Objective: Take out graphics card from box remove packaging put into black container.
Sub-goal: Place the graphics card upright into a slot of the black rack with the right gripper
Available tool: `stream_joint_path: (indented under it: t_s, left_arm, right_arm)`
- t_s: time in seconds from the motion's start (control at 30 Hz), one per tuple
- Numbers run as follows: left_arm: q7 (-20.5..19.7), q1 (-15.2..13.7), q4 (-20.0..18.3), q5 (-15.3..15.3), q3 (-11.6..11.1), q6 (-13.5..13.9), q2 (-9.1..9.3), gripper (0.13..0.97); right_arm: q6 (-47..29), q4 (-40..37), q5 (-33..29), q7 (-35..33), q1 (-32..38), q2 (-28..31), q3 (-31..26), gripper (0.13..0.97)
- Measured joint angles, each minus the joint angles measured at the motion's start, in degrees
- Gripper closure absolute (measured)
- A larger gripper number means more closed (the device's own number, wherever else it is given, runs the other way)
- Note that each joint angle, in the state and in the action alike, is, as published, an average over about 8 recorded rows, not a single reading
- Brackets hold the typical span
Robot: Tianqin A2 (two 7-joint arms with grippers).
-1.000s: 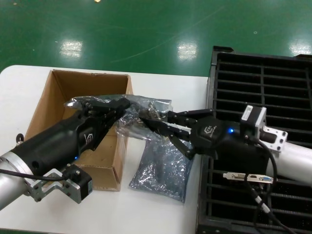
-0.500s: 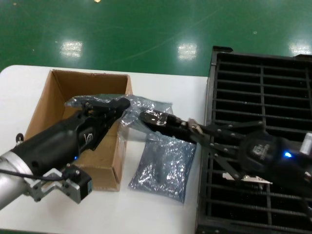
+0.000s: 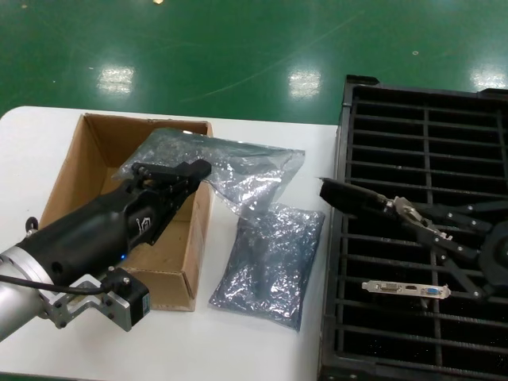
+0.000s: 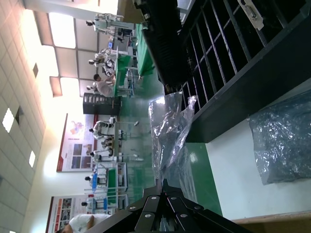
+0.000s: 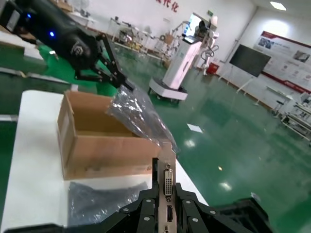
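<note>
My left gripper point(image 3: 195, 168) is shut on the edge of the crinkly silver-grey packaging point(image 3: 238, 165), holding it above the right wall of the brown box point(image 3: 87, 163). The left wrist view shows its closed tips point(image 4: 166, 186) pinching the bag point(image 4: 170, 126). My right gripper point(image 3: 402, 209) is shut on the graphics card point(image 3: 353, 197), a dark board held free of the bag above the left part of the black container point(image 3: 429, 127). In the right wrist view its gripper point(image 5: 167, 196) clamps the card's silver bracket point(image 5: 168, 167).
A second grey bag point(image 3: 270, 262) lies flat on the white table point(image 3: 262, 349) between the box and the container. Another card with a white and a blue port point(image 3: 405, 288) stands in a container slot near the front. Green floor lies beyond the table.
My right gripper has drawn the card out of the bag and moved right, over the container. The bag has spread open and stays in the left gripper, which has barely moved.
</note>
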Motion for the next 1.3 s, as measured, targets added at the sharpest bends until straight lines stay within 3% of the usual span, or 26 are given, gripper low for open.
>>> stream_joint_path:
  t_s: [0.6, 1.03, 1.3]
  left_arm:
    - [0.0, 0.0, 0.0, 0.0, 0.0, 0.0, 0.00, 0.957]
    - [0.0, 0.0, 0.0, 0.0, 0.0, 0.0, 0.00, 0.957]
    - [0.0, 0.0, 0.0, 0.0, 0.0, 0.0, 0.00, 0.957]
  right_arm:
    - [-0.4, 0.1, -2.2, 2.3, 1.5, 2.0, -1.6, 0.907]
    - [-18.7, -3.8, -8.9, 16.4, 23.2, 7.8, -12.4, 0.907]
    - [-27.5, -8.2, -11.9, 18.6, 32.2, 7.6, -16.5, 0.907]
